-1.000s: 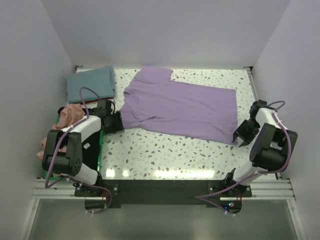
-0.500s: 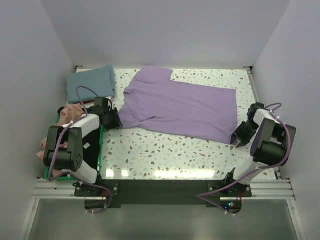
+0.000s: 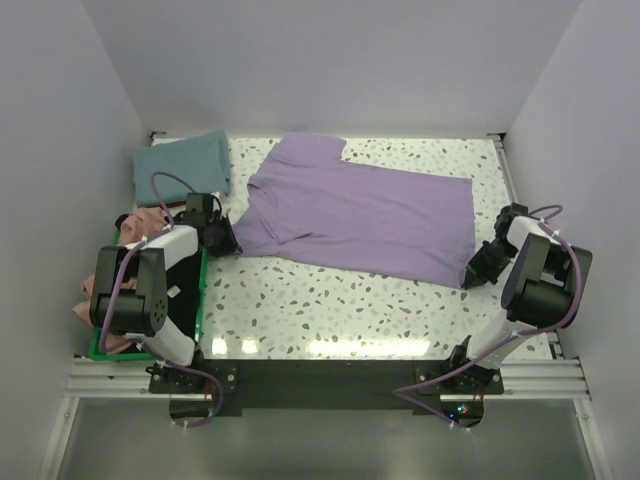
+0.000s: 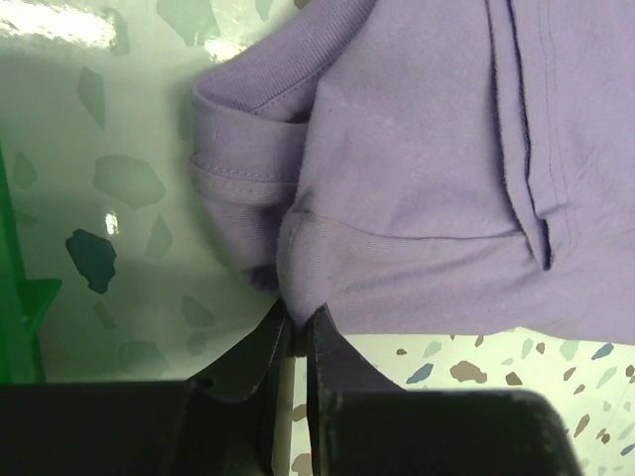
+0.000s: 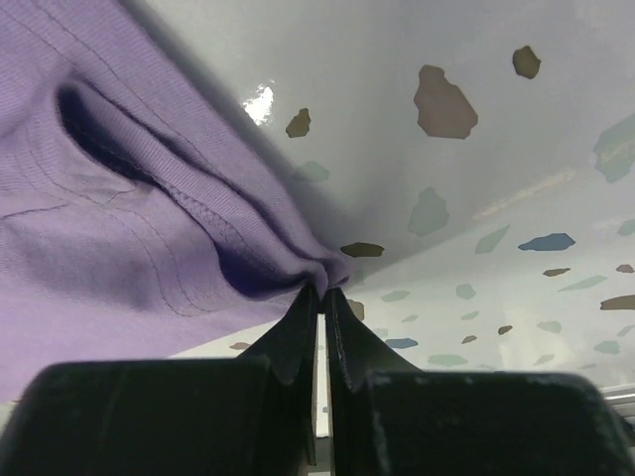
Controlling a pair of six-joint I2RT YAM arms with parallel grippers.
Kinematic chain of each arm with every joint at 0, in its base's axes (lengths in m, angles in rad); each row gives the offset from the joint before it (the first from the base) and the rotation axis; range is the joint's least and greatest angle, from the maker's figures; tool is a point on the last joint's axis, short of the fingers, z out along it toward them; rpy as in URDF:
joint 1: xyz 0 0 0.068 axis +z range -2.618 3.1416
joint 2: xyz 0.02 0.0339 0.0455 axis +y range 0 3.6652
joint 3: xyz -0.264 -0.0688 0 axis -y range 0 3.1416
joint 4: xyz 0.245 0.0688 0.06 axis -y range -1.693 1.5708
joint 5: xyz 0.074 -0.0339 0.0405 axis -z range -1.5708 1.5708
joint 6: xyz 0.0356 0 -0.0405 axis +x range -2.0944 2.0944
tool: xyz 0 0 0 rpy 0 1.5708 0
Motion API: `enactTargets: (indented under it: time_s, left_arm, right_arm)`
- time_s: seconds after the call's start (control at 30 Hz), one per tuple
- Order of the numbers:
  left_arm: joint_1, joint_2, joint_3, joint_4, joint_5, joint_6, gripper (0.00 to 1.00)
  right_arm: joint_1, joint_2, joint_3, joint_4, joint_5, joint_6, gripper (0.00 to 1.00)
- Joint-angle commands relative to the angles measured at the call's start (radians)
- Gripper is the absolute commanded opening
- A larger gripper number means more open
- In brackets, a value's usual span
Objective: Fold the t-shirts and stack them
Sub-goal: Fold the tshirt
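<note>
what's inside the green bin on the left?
Crumpled salmon pink shirt shows in the green bin. The left arm covers most of the bin, so anything else inside is hidden.

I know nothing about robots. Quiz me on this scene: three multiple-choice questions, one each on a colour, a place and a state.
1. What colour is the spread t-shirt on the table?
A. black
B. lavender
C. salmon pink

2. Where does the folded teal t-shirt lie?
A. far left corner
B. near right corner
C. dead centre

3. How do the left gripper and right gripper stand?
A. both wide open
B. both shut on the spread t-shirt
C. one open, one shut

Answers:
1 B, the wide cloth is pale purple.
2 A, the top view shows it at the far edge on the left.
3 B, each wrist view shows fingers pinched on a purple edge.
</note>
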Motion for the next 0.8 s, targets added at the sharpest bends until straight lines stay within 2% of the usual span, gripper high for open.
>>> enactTargets:
  time_s: [0.0, 0.4, 0.77]
  left_arm:
    - [0.023, 0.021, 0.05, 0.012, -0.005, 0.018, 0.0]
    - [0.037, -0.033, 0.098, -0.074, -0.083, 0.067, 0.0]
    - [0.037, -0.155, 0.018, -0.161, -0.047, 0.023, 0.0]
  right_arm:
    - [-0.004, 0.039, -0.002, 0.08, 0.069, -0.011, 0.0]
    - [-0.004, -0.071, -0.01, 0.008, 0.302, 0.003, 0.0]
    - [-0.004, -0.099, -0.034, -0.018, 0.324, 0.021, 0.0]
